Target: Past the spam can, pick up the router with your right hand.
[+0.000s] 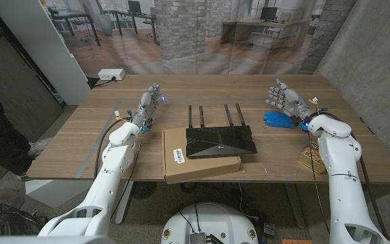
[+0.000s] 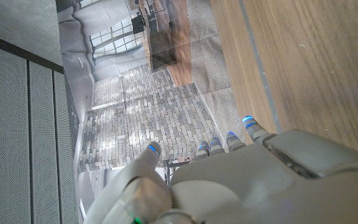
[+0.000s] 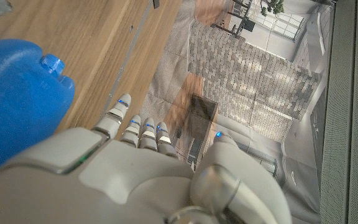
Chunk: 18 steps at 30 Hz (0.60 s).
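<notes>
Router (image 1: 219, 141) placement decides the coming move: the flat black plastic box lies at the middle of the tabletop towards its near edge, resting partly on a brown cardboard box (image 1: 198, 159), its long axis running parallel to that near edge and its thin antennas pointing at the far edge. The right hand (image 1: 286, 99) stands near the tabletop's far right corner, fingers apart and holding nothing, so the router lies to its inner side and nearer the robot. The left hand (image 1: 149, 103), also spread and empty over the far left part of the tabletop, looks about equally far from it (the task names the right hand anyway). A smooth, rounded blue plastic container (image 1: 279, 119) sits just beside the right hand. A printed rectangular can (image 1: 311, 156), probably the spam can, shows at the near right edge, partly hidden by the right forearm.
</notes>
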### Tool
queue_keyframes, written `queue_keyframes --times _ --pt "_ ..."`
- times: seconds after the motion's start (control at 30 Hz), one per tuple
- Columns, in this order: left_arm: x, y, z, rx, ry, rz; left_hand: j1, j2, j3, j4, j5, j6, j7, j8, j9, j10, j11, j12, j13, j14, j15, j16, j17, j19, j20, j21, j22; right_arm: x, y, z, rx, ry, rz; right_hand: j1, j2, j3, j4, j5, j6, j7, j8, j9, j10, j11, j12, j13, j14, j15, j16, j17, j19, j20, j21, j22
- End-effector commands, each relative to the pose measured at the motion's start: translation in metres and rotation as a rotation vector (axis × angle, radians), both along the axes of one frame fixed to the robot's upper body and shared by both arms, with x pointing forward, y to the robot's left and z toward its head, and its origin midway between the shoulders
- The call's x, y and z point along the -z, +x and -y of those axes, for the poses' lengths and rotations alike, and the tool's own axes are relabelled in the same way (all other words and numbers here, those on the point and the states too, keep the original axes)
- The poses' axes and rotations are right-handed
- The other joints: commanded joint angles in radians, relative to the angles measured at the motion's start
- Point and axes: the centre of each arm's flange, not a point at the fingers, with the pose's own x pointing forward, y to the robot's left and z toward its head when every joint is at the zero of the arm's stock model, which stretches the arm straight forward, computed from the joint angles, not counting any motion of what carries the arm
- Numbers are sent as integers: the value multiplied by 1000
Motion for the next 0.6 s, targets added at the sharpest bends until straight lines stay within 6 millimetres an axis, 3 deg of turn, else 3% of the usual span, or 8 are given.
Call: queue_keyframes --times 0.03,0.6 --pt "4 -1 1 6 -4 -6 1 40 -4 0 6 -36 3 4 3 -52 5 5 3 -130 7 5 1 -30 8 0 5 3 -12 12 -2 -28 -40 13 2 6 -6 -2 4 9 4 3 5 12 4 2 10 8 6 2 7 4 7 3" --pt "6 -4 2 9 -4 -5 1 40 -6 0 7 -36 3 4 3 -52 5 5 3 -130 8 5 1 -29 9 -4 5 9 -20 19 -22 -24 -80 26 6 13 -17 -11 12 21 6 3 21 23 8 2 31 19 10 2 29 11 13 3"
